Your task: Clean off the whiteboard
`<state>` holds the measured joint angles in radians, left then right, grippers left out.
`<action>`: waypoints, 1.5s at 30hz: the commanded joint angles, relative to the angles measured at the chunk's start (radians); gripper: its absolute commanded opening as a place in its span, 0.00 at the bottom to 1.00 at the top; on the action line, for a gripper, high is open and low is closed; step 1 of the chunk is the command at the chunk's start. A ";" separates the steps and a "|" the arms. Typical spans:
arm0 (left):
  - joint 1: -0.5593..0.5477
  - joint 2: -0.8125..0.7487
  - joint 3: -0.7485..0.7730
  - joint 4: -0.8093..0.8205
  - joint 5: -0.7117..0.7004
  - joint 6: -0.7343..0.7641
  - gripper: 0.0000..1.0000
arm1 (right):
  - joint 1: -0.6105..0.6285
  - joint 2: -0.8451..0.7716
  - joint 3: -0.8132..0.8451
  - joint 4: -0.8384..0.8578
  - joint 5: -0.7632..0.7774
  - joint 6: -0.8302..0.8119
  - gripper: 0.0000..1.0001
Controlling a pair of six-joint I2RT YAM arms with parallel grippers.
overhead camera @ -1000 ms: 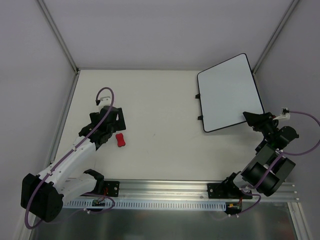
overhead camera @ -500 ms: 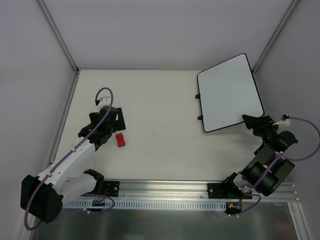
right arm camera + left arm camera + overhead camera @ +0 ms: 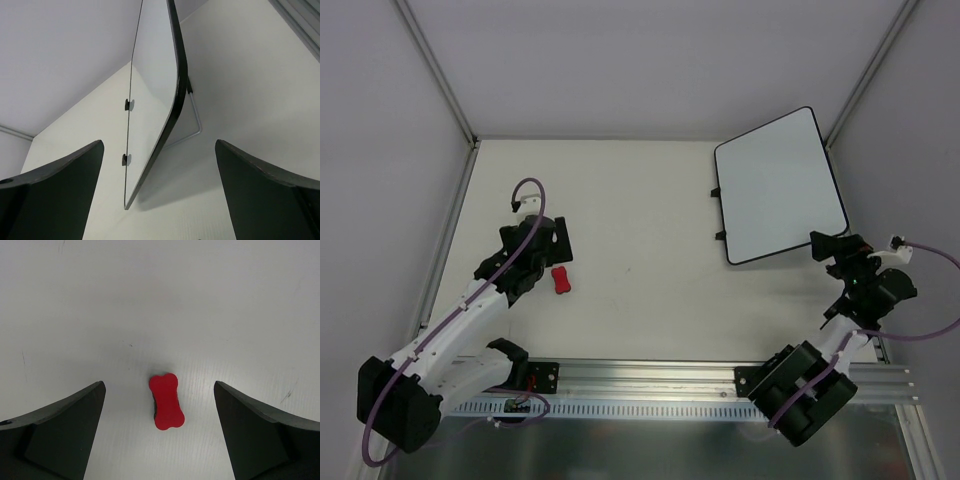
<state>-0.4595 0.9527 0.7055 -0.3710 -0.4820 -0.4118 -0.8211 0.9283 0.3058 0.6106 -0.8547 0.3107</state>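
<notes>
Left gripper [image 3: 158, 386] is spread wide over the red eraser [image 3: 166, 401], touching nothing, and right gripper [image 3: 159, 145] gapes empty beside the whiteboard [image 3: 150, 65].

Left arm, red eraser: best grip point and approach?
Pinch the red eraser across its narrow waist, coming straight down from above. It lies flat on the table, long axis running between the open left fingers, so they close on its long sides.

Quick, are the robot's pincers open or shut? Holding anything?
Left pincer: open, holding nothing, above the small red bone-shaped eraser.
Right pincer: open, holding nothing, facing the black-rimmed white whiteboard.
</notes>
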 commanded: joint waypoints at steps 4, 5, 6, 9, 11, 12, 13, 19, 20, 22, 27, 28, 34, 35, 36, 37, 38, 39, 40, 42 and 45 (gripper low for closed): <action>-0.050 -0.042 0.002 0.026 -0.035 0.016 0.92 | -0.006 -0.143 0.090 -0.364 0.091 -0.093 0.99; -0.056 -0.045 0.002 0.026 -0.038 0.016 0.92 | -0.004 -0.157 0.136 -0.408 0.100 -0.100 0.99; -0.062 -0.048 0.002 0.026 -0.041 0.018 0.92 | -0.003 -0.163 0.165 -0.464 0.112 -0.119 0.99; -0.077 -0.063 0.000 0.026 -0.049 0.022 0.92 | 0.007 -0.177 0.288 -0.690 0.199 -0.215 0.99; -0.087 -0.077 -0.003 0.026 -0.052 0.022 0.92 | 0.016 -0.177 0.358 -0.855 0.302 -0.296 0.99; -0.088 -0.080 -0.004 0.027 -0.055 0.022 0.92 | 0.020 -0.175 0.421 -0.892 0.327 -0.309 0.99; -0.091 -0.086 -0.005 0.027 -0.055 0.022 0.92 | 0.028 -0.172 0.452 -0.964 0.353 -0.340 0.99; -0.100 -0.089 0.003 0.026 -0.055 0.027 0.92 | 0.074 -0.169 0.701 -1.127 0.511 -0.400 0.99; -0.100 -0.091 0.014 0.026 -0.053 0.028 0.92 | 0.083 -0.167 0.735 -1.162 0.546 -0.407 0.99; -0.100 -0.091 0.032 0.024 -0.044 0.048 0.93 | 0.102 -0.155 0.852 -1.215 0.559 -0.412 0.99; -0.100 -0.112 0.149 -0.005 -0.044 0.105 0.94 | 0.131 -0.108 1.064 -1.253 0.507 -0.354 0.99; -0.099 -0.129 0.172 -0.017 -0.050 0.116 0.94 | 0.152 -0.103 1.091 -1.256 0.493 -0.340 0.99; -0.100 -0.187 0.359 -0.037 -0.102 0.208 0.99 | 0.255 -0.088 1.257 -1.256 0.509 -0.346 0.99; -0.100 -0.199 0.402 -0.039 -0.113 0.223 0.99 | 0.272 -0.089 1.273 -1.255 0.525 -0.367 0.99; -0.100 -0.204 0.422 -0.039 -0.134 0.253 0.99 | 0.293 -0.089 1.308 -1.255 0.531 -0.402 0.99; -0.099 -0.213 0.442 -0.040 -0.144 0.271 0.99 | 0.331 -0.092 1.322 -1.255 0.539 -0.421 0.99; -0.100 -0.218 0.481 -0.040 -0.153 0.286 0.99 | 0.350 -0.092 1.335 -1.255 0.551 -0.438 0.99; -0.099 -0.221 0.500 -0.042 -0.161 0.318 0.99 | 0.370 -0.095 1.346 -1.255 0.562 -0.468 0.99; -0.099 -0.224 0.521 -0.042 -0.170 0.338 0.99 | 0.411 -0.097 1.363 -1.255 0.578 -0.482 0.99; -0.099 -0.233 0.578 -0.040 -0.178 0.385 0.99 | 0.456 -0.112 1.372 -1.256 0.626 -0.513 0.99; -0.099 -0.242 0.646 -0.040 -0.204 0.457 0.99 | 0.548 -0.149 1.382 -1.253 0.693 -0.585 0.99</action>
<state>-0.5510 0.7162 1.2785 -0.4080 -0.6312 -0.0837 -0.3336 0.8127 1.6547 -0.6460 -0.2573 -0.1761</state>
